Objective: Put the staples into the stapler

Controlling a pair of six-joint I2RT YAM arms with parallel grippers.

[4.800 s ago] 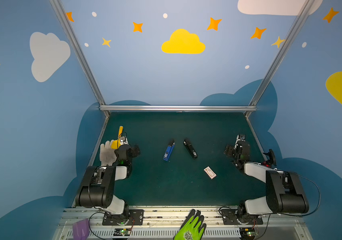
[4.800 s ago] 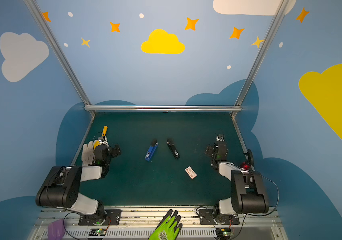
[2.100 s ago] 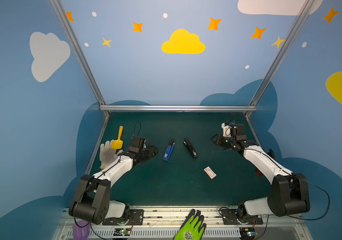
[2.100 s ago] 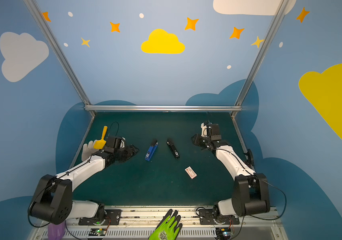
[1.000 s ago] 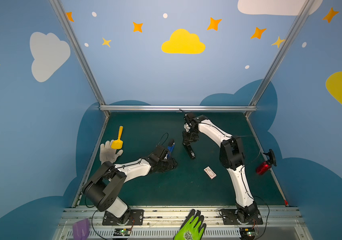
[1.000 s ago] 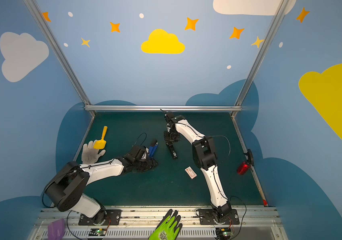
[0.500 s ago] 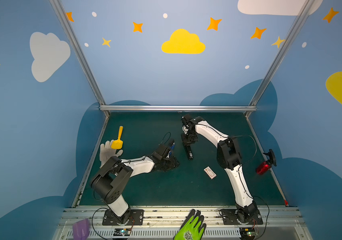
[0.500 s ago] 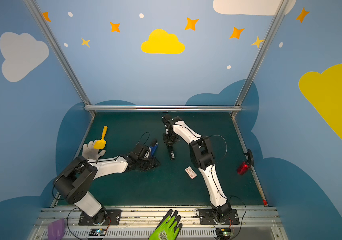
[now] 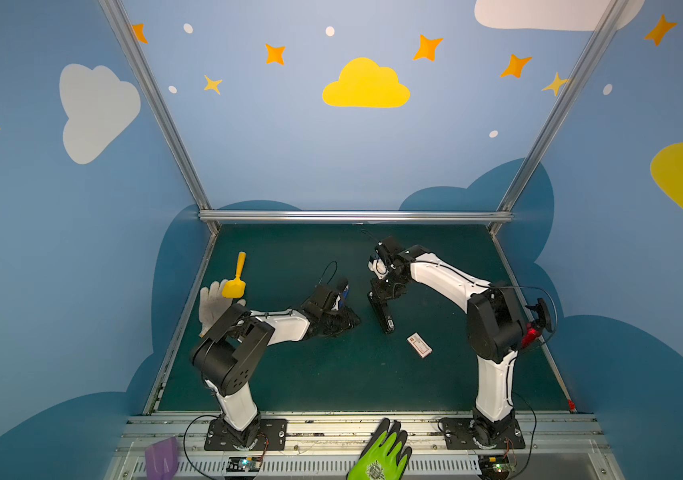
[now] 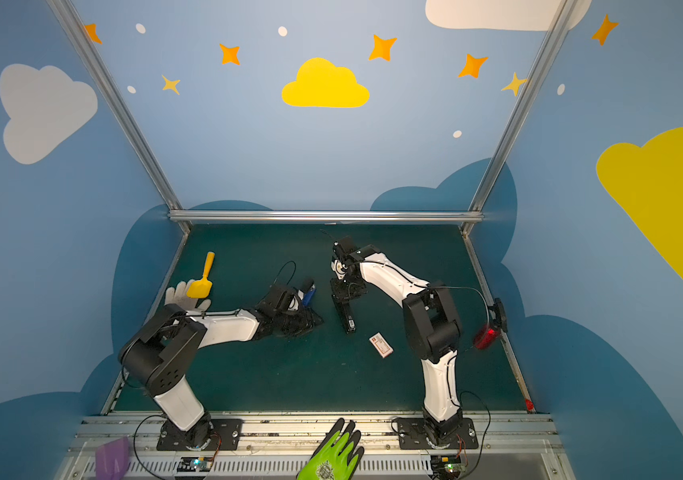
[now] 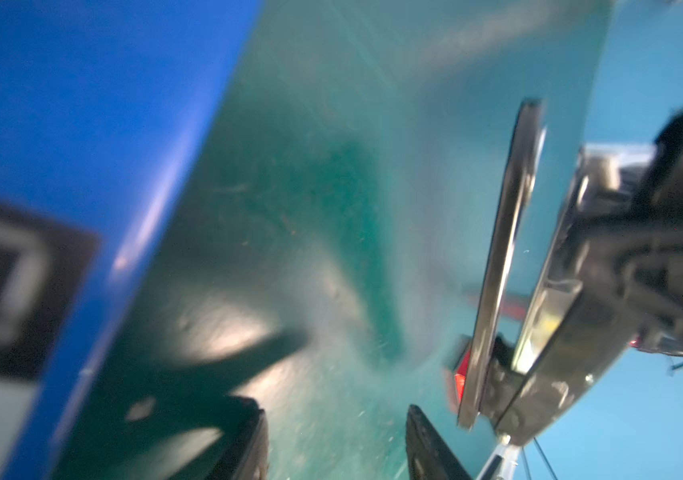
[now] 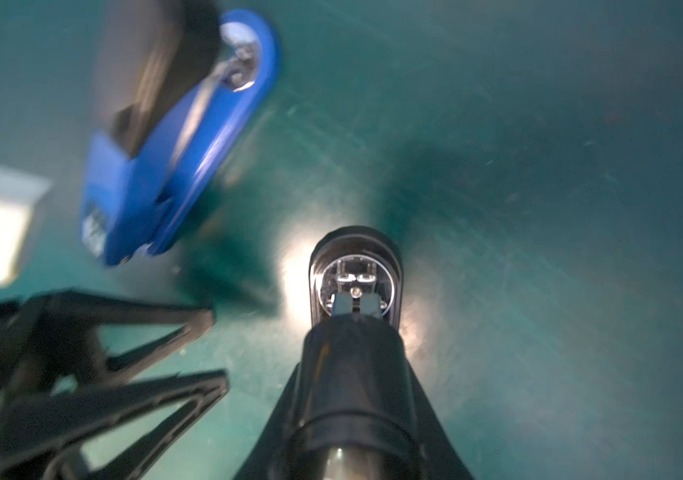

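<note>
Staples first: we honestly can't pick them out in any view, too small or hidden. What we do get is the black stapler [image 9: 384, 318], lying mid-desk [image 9: 331, 374] in both top views, its far end tucked under the right pincer [image 9: 385, 291]. From the right wrist we see it end-on, chrome nose sharp and the rest a dark blur. The pincer's fingers press against its sides, so we read that as pinching it. In the left wrist view it's cut off at the edge and smeared, and we can't tell if it's hinged open.

The blue stapler [image 9: 344, 292] sits just left of it, mostly hidden behind the left wrist from above. The right wrist shows more of it, though blurred. The left pincer [image 12: 217, 349] is right beside it, fingers spread, only desk between them.

A small white box [image 9: 419, 345] with a red mark lies toward the front edge, apart from both staplers. Closed or not, we can't say.
</note>
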